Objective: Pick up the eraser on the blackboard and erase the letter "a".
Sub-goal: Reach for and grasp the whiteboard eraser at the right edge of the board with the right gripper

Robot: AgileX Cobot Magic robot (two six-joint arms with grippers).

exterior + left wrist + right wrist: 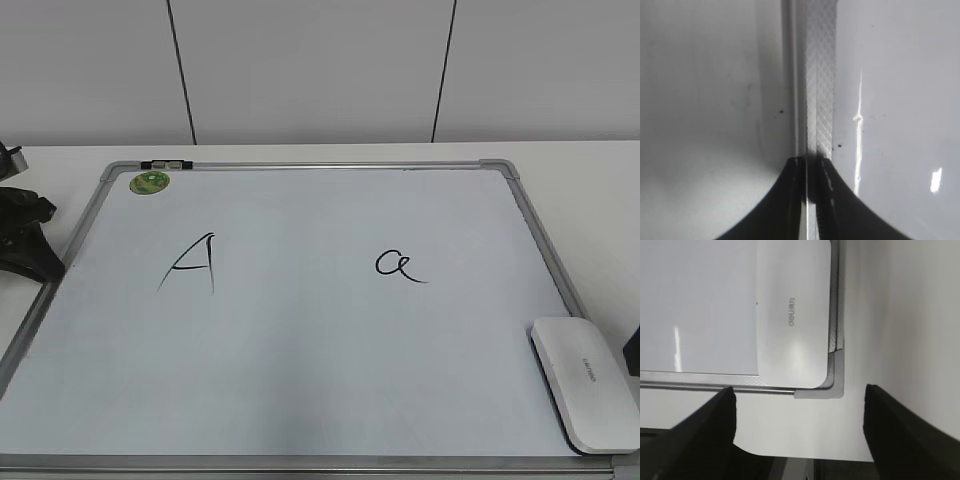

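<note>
The white eraser (pixel 585 395) lies flat on the near right corner of the blackboard (pixel 300 350), a white board with a silver frame. The small cursive letter "a" (pixel 398 265) is at the board's middle right, left of and beyond the eraser. In the right wrist view the eraser (pixel 792 315) lies in the board's (pixel 700 300) corner. My right gripper (pixel 799 390) is open and empty, off the board just past that corner. My left gripper (pixel 810 165) is shut over the board's left frame (pixel 820 75). It shows as a dark shape (pixel 25 240) at the left edge.
A larger capital "A" (pixel 192 265) is drawn on the board's left half. A round green sticker (pixel 149 182) sits at the far left corner. The board lies on a white table (pixel 600 200) with a white wall behind.
</note>
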